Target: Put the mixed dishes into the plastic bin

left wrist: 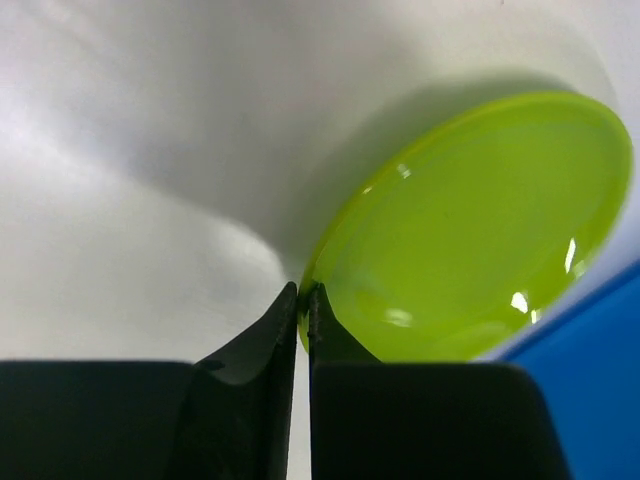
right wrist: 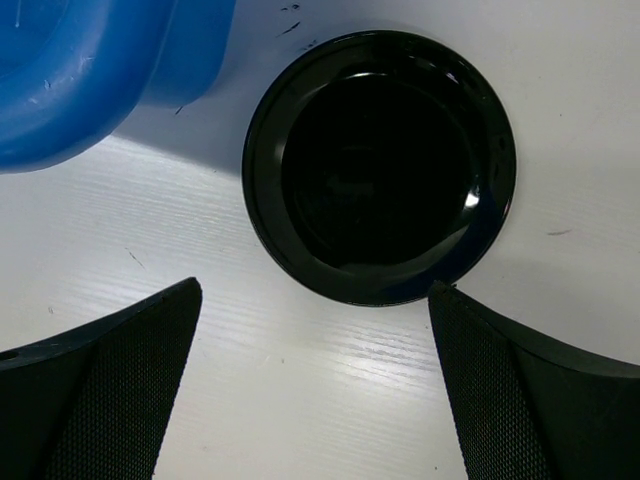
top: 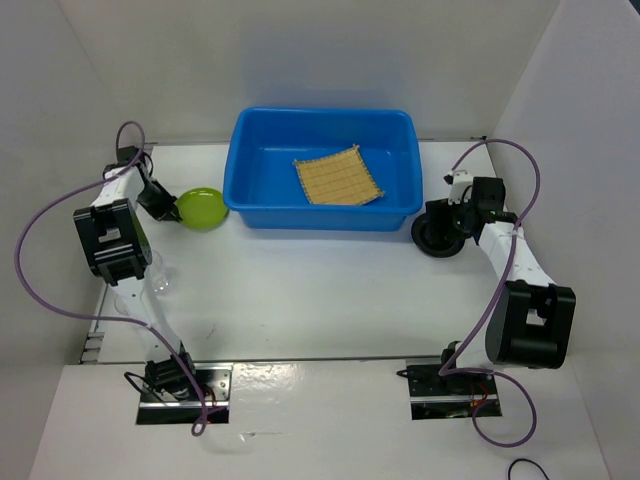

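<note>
Plate (left wrist: 480, 230) rim pinched in left claw (left wrist: 303, 292) | right claw (right wrist: 315, 288) spread wide | dish (right wrist: 380, 165) partly hidden overhead

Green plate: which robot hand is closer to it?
Left. The left hand pinches the rim of the green plate. The right hand is open by the black dish, beyond the blue bin.

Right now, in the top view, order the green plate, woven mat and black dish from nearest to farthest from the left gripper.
1. green plate: pinched by the left gripper, left of the blue bin.
2. woven mat: inside the bin.
3. black dish: right of the bin.
</note>
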